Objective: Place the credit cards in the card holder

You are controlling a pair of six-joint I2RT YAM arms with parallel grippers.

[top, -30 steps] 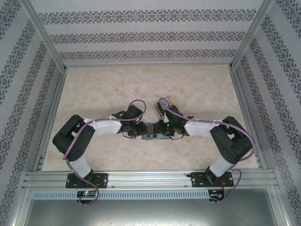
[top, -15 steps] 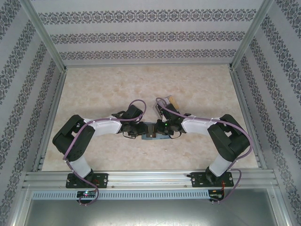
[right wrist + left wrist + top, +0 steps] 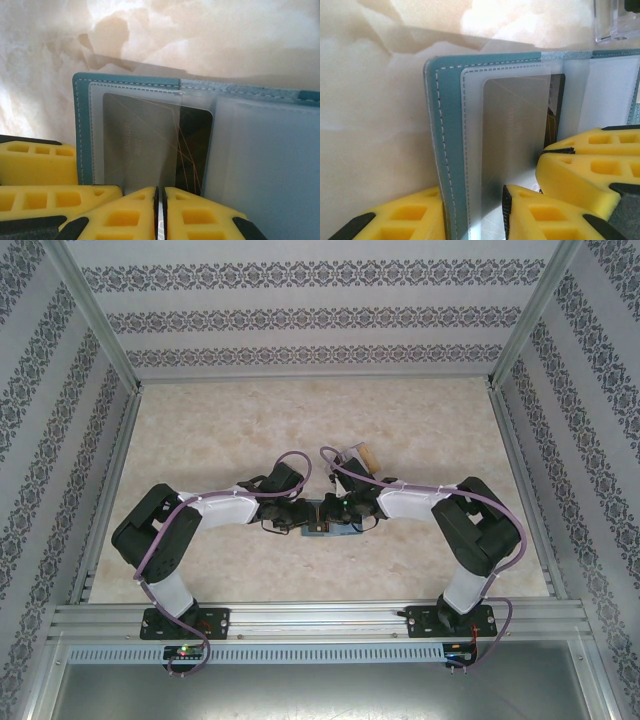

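Note:
The teal card holder (image 3: pixel 322 521) lies open on the table between both arms. My left gripper (image 3: pixel 472 200) is part open around its left flap (image 3: pixel 447 125), one yellow finger outside the cover and the other on the clear pocket. A dark grey credit card (image 3: pixel 195 145) sits mostly inside that frosted pocket, its right strip still bare; the same card (image 3: pixel 515 130) shows through the sleeve. My right gripper (image 3: pixel 160 192) is shut, its tips resting at the card's near edge. Its fingers (image 3: pixel 590 160) appear beside the left gripper's.
More cards, tan and whitish, lie behind the right arm (image 3: pixel 358 453). A clear plastic box corner (image 3: pixel 615 20) stands beyond the holder. Aluminium rails (image 3: pixel 300 615) and patterned walls enclose the marble-look table (image 3: pixel 220 430).
The right arm has swung left, bringing its gripper closer over the holder. The left arm has stayed put.

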